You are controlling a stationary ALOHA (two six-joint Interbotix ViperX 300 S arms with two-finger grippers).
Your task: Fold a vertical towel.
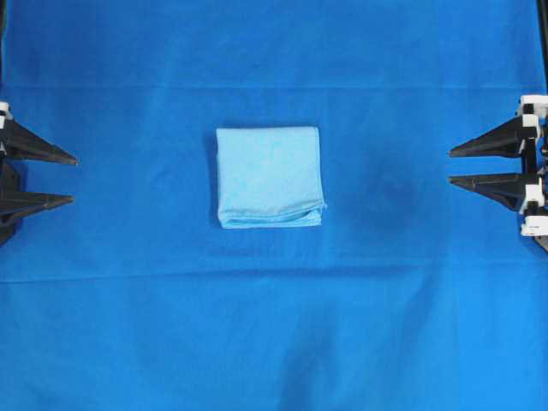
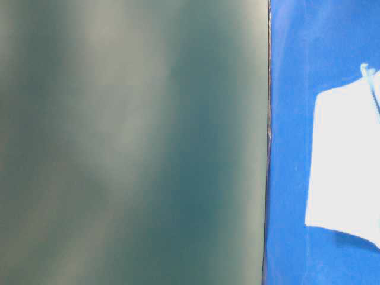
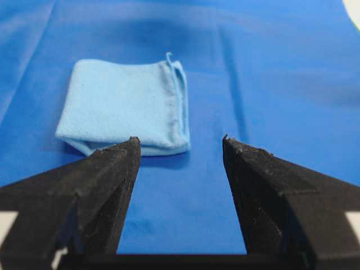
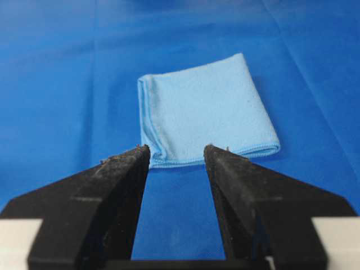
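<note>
The towel (image 1: 269,175) is a light sky-blue cloth lying folded into a near-square on the deep-blue cloth at the table's middle, its layered edges along the near side. It shows in the left wrist view (image 3: 125,106), in the right wrist view (image 4: 205,109) and washed out at the right of the table-level view (image 2: 344,166). My left gripper (image 1: 74,180) is open and empty at the far left edge, well away from the towel. It shows open in its wrist view (image 3: 179,140). My right gripper (image 1: 450,166) is open and empty at the far right edge, also shown in its wrist view (image 4: 177,148).
A deep-blue cloth backdrop (image 1: 274,325) covers the whole table, with faint creases. In the table-level view a blurred grey-green surface (image 2: 130,142) fills the left two thirds of the frame.
</note>
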